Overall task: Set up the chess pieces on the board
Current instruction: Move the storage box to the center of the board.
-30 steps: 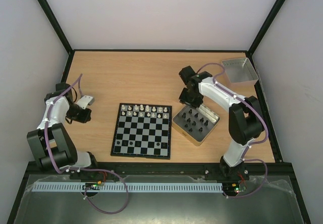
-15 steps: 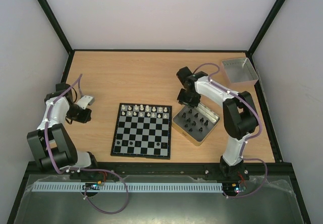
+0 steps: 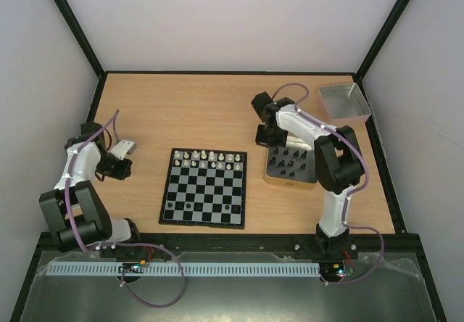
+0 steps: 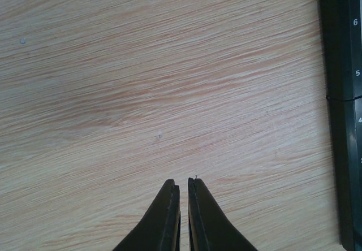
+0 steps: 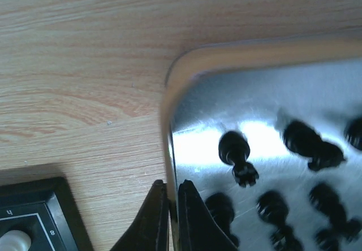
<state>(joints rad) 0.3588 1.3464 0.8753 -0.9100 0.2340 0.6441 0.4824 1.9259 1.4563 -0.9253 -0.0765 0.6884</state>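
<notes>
The board (image 3: 204, 186) lies at the table's middle, with white chess pieces (image 3: 210, 161) on its two far rows and a few black ones (image 3: 190, 206) on its near rows. Several black pieces (image 3: 290, 164) lie in a metal tin (image 3: 288, 182) right of the board. My right gripper (image 3: 267, 139) is at the tin's far left corner. In the right wrist view it (image 5: 169, 184) is shut on the tin's side wall (image 5: 237, 53), with black pieces (image 5: 237, 155) inside. My left gripper (image 3: 129, 146) is shut and empty over bare wood left of the board, as the left wrist view (image 4: 183, 182) shows.
A grey square tray (image 3: 344, 101) stands at the back right corner. The board's black border shows at the right edge of the left wrist view (image 4: 345, 121) and at the lower left of the right wrist view (image 5: 34, 217). Black frame posts edge the table.
The tin has turned from lying diagonal to lying square with the table, pulled by my right gripper, which moved slightly left and farther away. The left arm barely moved.
</notes>
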